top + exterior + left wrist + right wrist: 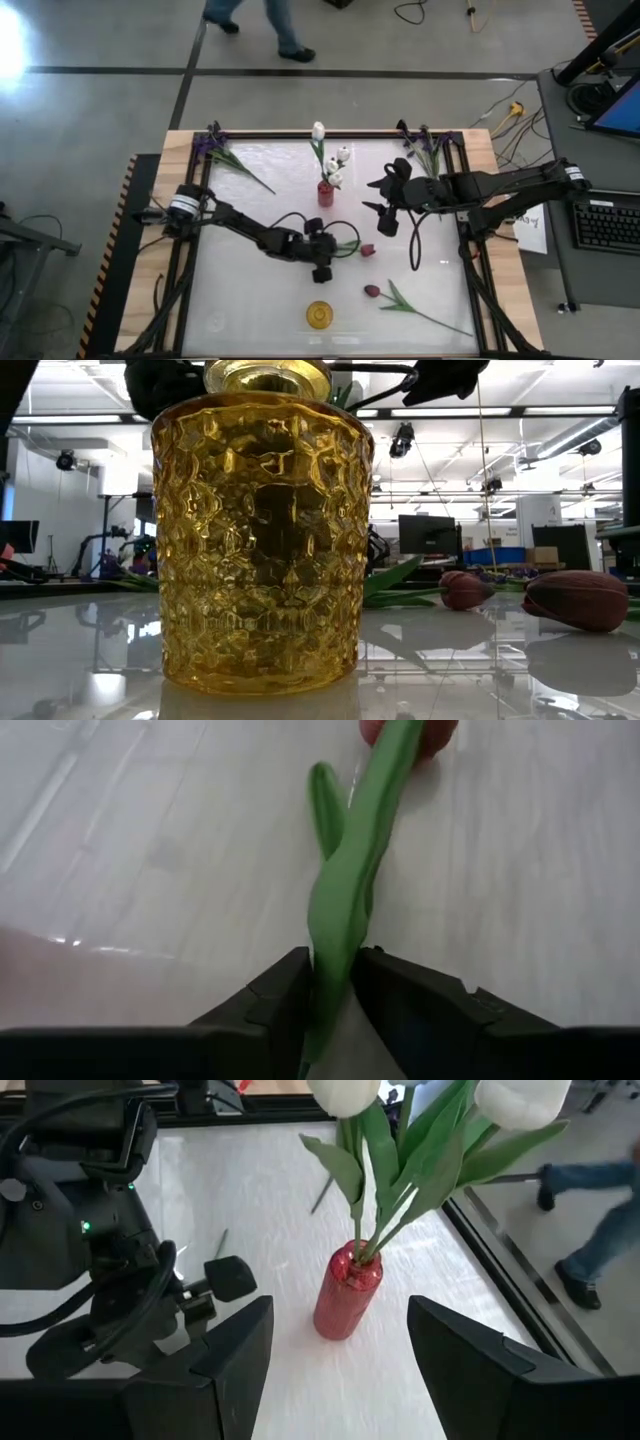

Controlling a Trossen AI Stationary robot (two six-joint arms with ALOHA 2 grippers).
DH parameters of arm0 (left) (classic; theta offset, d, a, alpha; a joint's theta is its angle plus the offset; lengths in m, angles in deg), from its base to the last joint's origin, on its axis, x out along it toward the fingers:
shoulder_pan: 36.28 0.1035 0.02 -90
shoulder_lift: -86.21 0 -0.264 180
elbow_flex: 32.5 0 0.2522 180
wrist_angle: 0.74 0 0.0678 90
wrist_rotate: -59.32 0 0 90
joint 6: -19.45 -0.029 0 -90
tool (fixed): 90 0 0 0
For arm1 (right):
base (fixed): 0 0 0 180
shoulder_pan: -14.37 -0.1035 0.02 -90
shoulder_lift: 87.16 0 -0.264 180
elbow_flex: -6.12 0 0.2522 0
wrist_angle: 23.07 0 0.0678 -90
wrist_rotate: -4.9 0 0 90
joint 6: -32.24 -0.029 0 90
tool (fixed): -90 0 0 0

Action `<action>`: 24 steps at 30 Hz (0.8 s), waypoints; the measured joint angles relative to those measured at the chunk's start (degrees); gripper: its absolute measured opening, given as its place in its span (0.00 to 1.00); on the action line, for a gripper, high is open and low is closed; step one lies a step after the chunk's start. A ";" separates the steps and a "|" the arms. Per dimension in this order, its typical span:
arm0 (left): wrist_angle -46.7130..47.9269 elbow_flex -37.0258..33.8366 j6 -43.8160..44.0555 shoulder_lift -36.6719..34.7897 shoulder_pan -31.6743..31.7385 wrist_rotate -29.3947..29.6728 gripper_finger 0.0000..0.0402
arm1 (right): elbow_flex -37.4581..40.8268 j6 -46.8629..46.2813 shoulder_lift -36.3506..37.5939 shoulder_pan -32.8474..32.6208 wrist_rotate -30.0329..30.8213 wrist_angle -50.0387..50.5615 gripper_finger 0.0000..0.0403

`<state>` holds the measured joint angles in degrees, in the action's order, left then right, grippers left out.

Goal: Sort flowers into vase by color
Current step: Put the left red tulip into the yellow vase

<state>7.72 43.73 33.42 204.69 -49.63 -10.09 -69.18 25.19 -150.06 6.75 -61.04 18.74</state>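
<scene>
My left gripper is at the table's middle, closing on a dark red tulip whose bud points toward the right edge. A second dark red tulip lies on the table nearer the front, its stem running to the right. My right gripper hovers open just right of a small red vase, which holds white tulips. A yellow glass vase stands near the front edge. Purple flowers lie at the two far corners. My left gripper is about to pinch the dark red tulip's green stem and leaf between its two fingers, well back from the bud. The fingers come from the table's left, roughly along the stem. The stem runs on ahead of them to the bud, low over the table.
A black frame edges the white table top. A person walks across the floor beyond the far edge. A desk with a keyboard stands to the right. There is free surface left of the yellow vase.
</scene>
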 joint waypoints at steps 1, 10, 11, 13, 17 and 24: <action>0.87 0.49 -0.01 0.03 0.05 -0.03 0.31 | 0.00 -0.01 -0.02 0.00 0.00 0.08 0.56; 8.86 3.43 0.65 -3.73 0.46 -1.17 0.03 | 0.00 0.64 1.01 0.00 0.02 0.48 0.56; 8.96 3.29 0.63 -4.94 0.42 -1.20 0.02 | 0.00 0.63 1.08 0.00 0.03 0.73 0.56; 8.88 3.21 0.06 -8.25 0.38 -1.14 0.03 | 0.00 0.37 1.36 -0.01 0.00 2.01 0.56; 9.24 2.90 -1.80 -15.57 -0.27 -0.82 0.01 | 0.00 -1.34 1.89 -0.02 0.00 5.46 0.56; 9.18 2.90 -2.97 -28.21 -2.70 -11.91 0.00 | 0.00 -4.38 2.53 -0.24 -0.01 7.95 0.56</action>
<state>16.90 46.62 30.45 176.47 -52.33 -22.00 -69.18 20.80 -147.53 6.51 -61.05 26.69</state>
